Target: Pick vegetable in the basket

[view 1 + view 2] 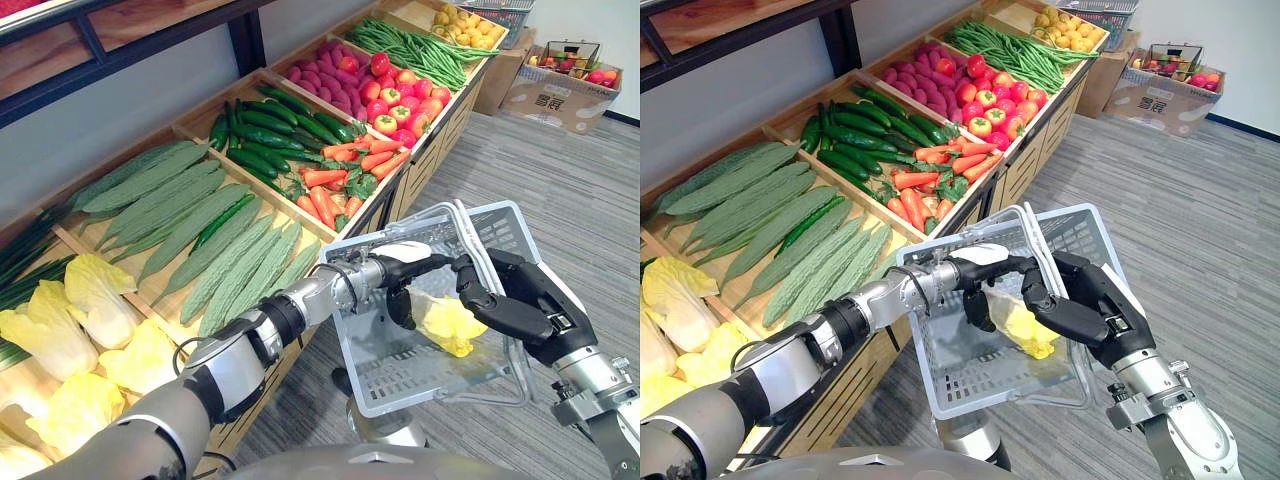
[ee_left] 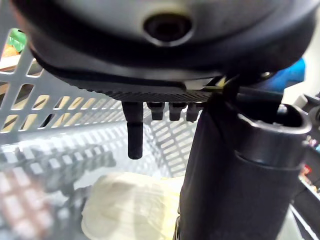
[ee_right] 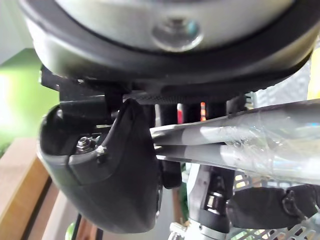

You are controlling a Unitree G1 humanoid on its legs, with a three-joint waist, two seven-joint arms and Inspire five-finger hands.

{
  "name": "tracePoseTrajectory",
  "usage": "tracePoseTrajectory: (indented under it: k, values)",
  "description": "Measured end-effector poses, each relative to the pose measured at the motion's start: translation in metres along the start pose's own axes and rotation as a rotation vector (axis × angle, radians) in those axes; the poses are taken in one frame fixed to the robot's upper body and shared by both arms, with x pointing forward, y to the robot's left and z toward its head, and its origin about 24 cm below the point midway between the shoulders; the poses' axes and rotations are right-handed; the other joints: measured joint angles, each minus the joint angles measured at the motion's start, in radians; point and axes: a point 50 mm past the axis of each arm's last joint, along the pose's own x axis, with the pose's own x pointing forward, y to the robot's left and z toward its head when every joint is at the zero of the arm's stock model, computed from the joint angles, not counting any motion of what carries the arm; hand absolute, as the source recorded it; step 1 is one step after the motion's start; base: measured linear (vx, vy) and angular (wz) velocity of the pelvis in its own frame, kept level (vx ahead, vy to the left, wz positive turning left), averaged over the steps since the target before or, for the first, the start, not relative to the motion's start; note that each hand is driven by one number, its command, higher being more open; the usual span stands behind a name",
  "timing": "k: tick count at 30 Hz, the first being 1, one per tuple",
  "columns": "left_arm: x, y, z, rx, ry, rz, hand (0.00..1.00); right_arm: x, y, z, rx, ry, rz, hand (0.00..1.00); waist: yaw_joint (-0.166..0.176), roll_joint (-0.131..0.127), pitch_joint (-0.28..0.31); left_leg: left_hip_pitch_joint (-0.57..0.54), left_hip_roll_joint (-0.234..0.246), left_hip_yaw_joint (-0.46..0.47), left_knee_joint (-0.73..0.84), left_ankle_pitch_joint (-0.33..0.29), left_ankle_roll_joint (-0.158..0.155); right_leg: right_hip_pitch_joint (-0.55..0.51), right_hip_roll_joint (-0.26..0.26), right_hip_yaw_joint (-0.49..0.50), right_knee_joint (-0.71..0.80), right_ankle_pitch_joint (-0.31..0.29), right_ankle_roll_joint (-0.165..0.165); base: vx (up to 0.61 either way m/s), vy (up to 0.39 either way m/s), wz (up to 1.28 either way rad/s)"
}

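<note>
Left hand (image 1: 398, 272) is down inside the grey plastic basket (image 1: 375, 372), open and loose, holding nothing. The left wrist view shows it best: the fingers (image 2: 135, 140) hang just above a pale yellow cabbage (image 1: 452, 322) lying on the basket floor, with a gap between them. From the head views you can't really tell they're apart.

Right hand (image 1: 525, 305) is at the other side of the basket. The right wrist view shows it wrapped tight around the basket's two grey handles (image 3: 250, 140), thumb on one side and fingers on the other.

Alongside the basket, past the left arm, the head views show wooden crates (image 1: 300, 222) holding bitter gourds (image 1: 200, 230), cucumbers (image 1: 270, 130), carrots (image 1: 340, 178), and more yellow cabbages (image 1: 60, 325). Further from the basket are green beans (image 1: 410, 45).
</note>
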Motion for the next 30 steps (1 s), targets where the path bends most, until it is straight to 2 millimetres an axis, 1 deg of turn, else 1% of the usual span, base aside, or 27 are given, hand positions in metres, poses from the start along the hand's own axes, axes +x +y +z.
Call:
tracePoseTrajectory:
  k: [3, 5, 9, 11, 16, 17, 18, 19, 20, 21, 22, 24, 26, 27, 29, 30]
  values:
    - [0.0, 0.005, 0.007, -0.048, -0.039, 0.018, 1.0, 0.0, 0.0, 0.0, 0.001, 0.001, 0.0, 0.0, 0.0, 0.001, 0.0, -0.005, 0.0, -0.009, 0.0, 0.001, 0.001, 0.0, -0.002, -0.007, 0.0, 0.0, 0.0, 0.04, 0.017, 0.1]
    - [-0.002, 0.012, 0.014, -0.083, -0.084, 0.022, 1.0, 0.0, 0.0, -0.001, 0.007, -0.003, -0.006, 0.0, 0.001, 0.004, -0.003, -0.012, 0.0, -0.022, 0.0, 0.003, 0.005, 0.0, -0.006, -0.019, 0.0, -0.001, -0.001, 0.05, 0.018, 0.14]
    - [-0.005, 0.025, 0.023, -0.087, -0.139, 0.028, 1.0, 0.0, 0.001, -0.001, 0.025, -0.018, -0.016, 0.0, 0.004, 0.007, -0.004, -0.014, -0.001, -0.036, 0.001, 0.007, 0.008, 0.002, -0.011, -0.032, 0.001, -0.003, -0.004, 0.06, 0.019, 0.12]
    - [-0.012, 0.036, 0.027, -0.074, -0.173, 0.039, 1.0, 0.0, 0.002, -0.002, 0.036, -0.022, -0.021, 0.0, 0.007, 0.009, -0.005, -0.016, -0.001, -0.044, 0.001, 0.009, 0.008, 0.004, -0.015, -0.04, 0.002, -0.004, -0.005, 0.04, 0.015, 0.1]
    - [-0.024, 0.05, 0.036, -0.111, -0.253, 0.045, 1.0, -0.003, -0.004, 0.002, 0.028, -0.047, -0.064, 0.0, 0.012, 0.012, -0.008, -0.027, -0.001, -0.065, 0.002, 0.011, 0.009, 0.005, -0.018, -0.057, 0.005, -0.01, -0.014, 0.04, 0.008, 0.11]
    - [-0.029, 0.056, 0.038, -0.125, -0.277, 0.052, 1.0, -0.005, -0.006, 0.002, 0.032, -0.053, -0.082, 0.0, 0.019, 0.013, -0.008, -0.028, -0.001, -0.07, 0.002, 0.013, 0.009, 0.005, -0.018, -0.062, 0.006, -0.01, -0.014, 0.05, 0.003, 0.13]
    - [-0.035, 0.067, 0.038, -0.114, -0.285, 0.068, 1.0, -0.008, -0.007, 0.0, 0.033, -0.039, -0.093, 0.0, 0.03, 0.013, -0.008, -0.029, 0.0, -0.074, 0.003, 0.015, 0.009, 0.005, -0.019, -0.067, 0.011, -0.01, -0.014, 0.04, 0.002, 0.13]
    - [-0.038, 0.073, 0.036, -0.107, -0.277, 0.066, 1.0, -0.009, -0.007, 0.0, 0.034, -0.036, -0.092, 0.0, 0.031, 0.013, -0.008, -0.029, 0.0, -0.079, 0.003, 0.017, 0.009, 0.005, -0.019, -0.071, 0.015, -0.011, -0.015, 0.04, -0.001, 0.14]
    - [-0.046, 0.082, 0.032, -0.109, -0.274, 0.068, 1.0, -0.008, -0.007, 0.001, 0.034, -0.041, -0.089, 0.0, 0.032, 0.016, -0.01, -0.03, 0.001, -0.086, 0.003, 0.019, 0.009, 0.005, -0.019, -0.078, 0.016, -0.013, -0.017, 0.04, -0.003, 0.14]
    - [-0.052, 0.084, 0.031, -0.12, -0.278, 0.063, 1.0, -0.008, -0.008, 0.001, 0.033, -0.045, -0.09, 0.0, 0.035, 0.018, -0.011, -0.031, 0.001, -0.089, 0.003, 0.02, 0.008, 0.005, -0.019, -0.081, 0.016, -0.013, -0.018, 0.05, -0.004, 0.13]
    - [-0.058, 0.086, 0.028, -0.168, -0.286, 0.049, 1.0, -0.009, -0.009, 0.002, 0.029, -0.044, -0.094, 0.0, 0.043, 0.021, -0.013, -0.031, 0.002, -0.092, 0.002, 0.021, 0.007, 0.006, -0.019, -0.085, 0.016, -0.014, -0.019, 0.04, -0.002, 0.08]
    - [-0.067, 0.091, 0.024, -0.209, -0.285, 0.045, 1.0, -0.012, -0.011, 0.001, 0.024, -0.035, -0.112, 0.0, 0.059, 0.022, -0.014, -0.032, 0.004, -0.095, 0.003, 0.023, 0.007, 0.007, -0.019, -0.09, 0.016, -0.015, -0.021, 0.03, -0.005, 0.08]
    - [-0.082, 0.098, 0.018, -0.271, -0.28, 0.041, 1.0, -0.014, -0.013, 0.0, 0.016, -0.018, -0.116, 0.0, 0.061, 0.026, -0.016, -0.033, 0.006, -0.103, 0.002, 0.024, 0.006, 0.009, -0.019, -0.098, 0.016, -0.019, -0.027, 0.04, -0.003, 0.1]
    - [-0.086, 0.1, 0.016, -0.286, -0.277, 0.04, 1.0, -0.016, -0.014, 0.0, 0.016, -0.01, -0.118, 0.0, 0.062, 0.027, -0.017, -0.033, 0.007, -0.105, 0.002, 0.024, 0.006, 0.01, -0.019, -0.1, 0.015, -0.019, -0.028, 0.07, 0.001, 0.08]
    - [-0.103, 0.108, 0.014, -0.316, -0.281, 0.045, 1.0, -0.022, -0.016, -0.005, 0.011, 0.034, -0.121, 0.0, 0.072, 0.031, -0.019, -0.031, 0.012, -0.107, 0.001, 0.025, 0.004, 0.015, -0.017, -0.105, 0.015, -0.019, -0.028, 0.07, 0.004, 0.04]
    - [-0.107, 0.11, 0.014, -0.318, -0.283, 0.044, 1.0, -0.023, -0.017, -0.005, 0.006, 0.047, -0.119, 0.0, 0.075, 0.031, -0.02, -0.03, 0.013, -0.107, 0.0, 0.026, 0.004, 0.015, -0.017, -0.105, 0.015, -0.019, -0.028, 0.07, 0.015, 0.0]
